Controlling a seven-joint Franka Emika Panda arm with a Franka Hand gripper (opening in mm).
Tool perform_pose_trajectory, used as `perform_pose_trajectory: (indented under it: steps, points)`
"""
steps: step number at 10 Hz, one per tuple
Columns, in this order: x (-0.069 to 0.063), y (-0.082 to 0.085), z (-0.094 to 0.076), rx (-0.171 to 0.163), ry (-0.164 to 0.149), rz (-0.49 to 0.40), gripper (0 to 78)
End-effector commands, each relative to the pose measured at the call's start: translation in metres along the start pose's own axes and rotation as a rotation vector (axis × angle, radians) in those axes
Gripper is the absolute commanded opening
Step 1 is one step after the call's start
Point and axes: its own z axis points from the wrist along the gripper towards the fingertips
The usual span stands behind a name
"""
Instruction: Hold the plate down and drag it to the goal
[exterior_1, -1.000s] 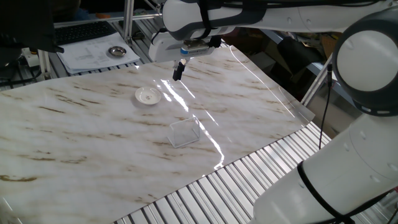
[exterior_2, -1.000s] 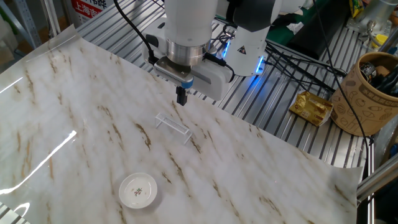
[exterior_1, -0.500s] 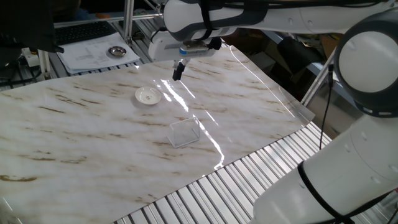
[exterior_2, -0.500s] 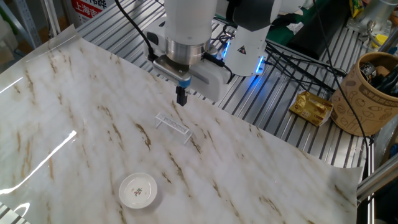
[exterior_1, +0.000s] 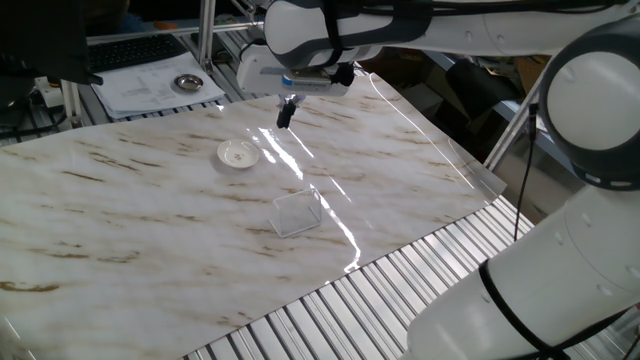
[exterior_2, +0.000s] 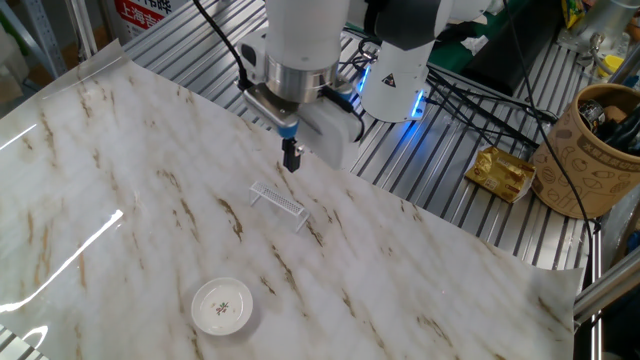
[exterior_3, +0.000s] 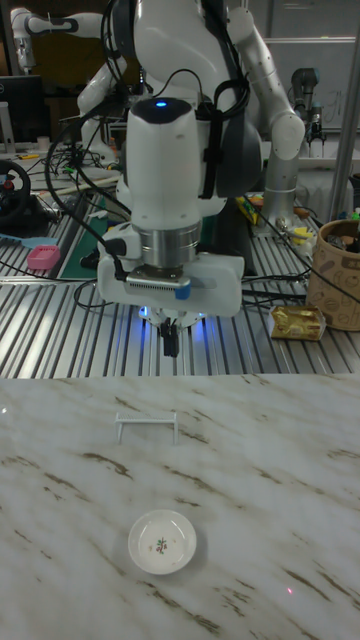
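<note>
The plate (exterior_1: 238, 153) (exterior_2: 222, 304) (exterior_3: 162, 542) is a small white round dish with a faint centre mark, lying flat on the marble table. The goal (exterior_1: 296, 213) (exterior_2: 278, 200) (exterior_3: 146, 425) is a small white rack with a slotted top, standing on legs, a hand's width from the plate. My gripper (exterior_1: 286, 112) (exterior_2: 291, 158) (exterior_3: 172, 342) hangs in the air above the table's far side, beyond the goal as seen from the plate. Its two dark fingers are pressed together with nothing between them. It touches neither plate nor goal.
A grey metallic round dish (exterior_1: 187, 82) lies on papers beyond the table's back edge. A brown cup of tools (exterior_2: 592, 150) and a gold packet (exterior_2: 505, 172) sit on the ribbed metal bench. A clear sheet covers the marble table (exterior_1: 140, 230).
The wrist has turned slightly about its vertical axis; the fingertips stay almost in the same spot. Plate and goal have not moved.
</note>
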Motion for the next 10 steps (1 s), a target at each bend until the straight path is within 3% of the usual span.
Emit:
perform_pose_trajectory:
  steps: [1, 5, 6, 7, 8, 10]
  points:
    - [-0.016, 0.007, -0.002, -0.01, -0.006, 0.037, 0.0]
    - [-0.041, 0.017, 0.015, -0.013, -0.006, 0.046, 0.0]
    - [-0.052, 0.02, 0.021, -0.014, -0.008, 0.041, 0.0]
    - [-0.054, 0.021, 0.022, -0.014, -0.008, 0.041, 0.0]
    - [-0.07, 0.024, 0.024, -0.013, -0.006, 0.03, 0.0]
    - [-0.088, 0.026, 0.027, -0.014, -0.004, 0.021, 0.0]
